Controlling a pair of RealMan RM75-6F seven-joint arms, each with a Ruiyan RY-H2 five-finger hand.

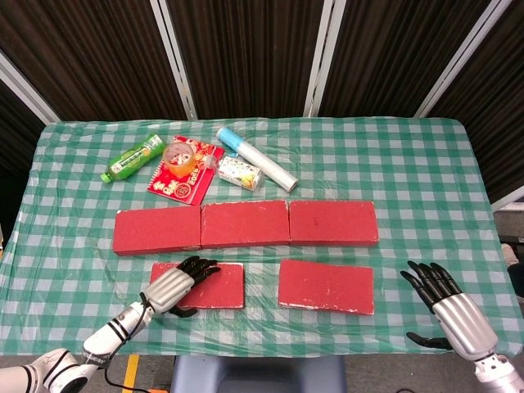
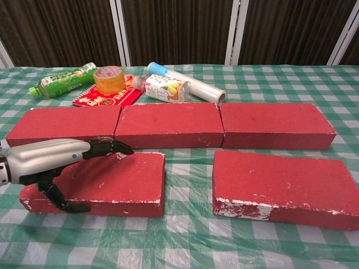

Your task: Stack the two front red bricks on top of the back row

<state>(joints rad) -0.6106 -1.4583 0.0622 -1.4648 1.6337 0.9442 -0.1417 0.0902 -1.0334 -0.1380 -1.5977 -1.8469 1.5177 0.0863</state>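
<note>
Two flat red bricks lay in front of the back row of three red bricks, the left hand straddling the front-left brick to lift it, fingers spread above and thumb against its near face, while the right hand hung spread and empty to the right of the front-right brick.

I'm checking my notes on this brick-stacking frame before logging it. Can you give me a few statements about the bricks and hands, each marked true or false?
1. Three red bricks form the back row. True.
2. The left hand is over the front left brick, thumb at its near edge. True.
3. The front right brick already lies on the back row. False: it lies flat on the tablecloth, in front of the row.
4. The right hand holds a brick. False: it holds nothing, fingers apart, right of the bricks.
5. The tape roll sits on a brick. False: it sits behind the row.
</note>
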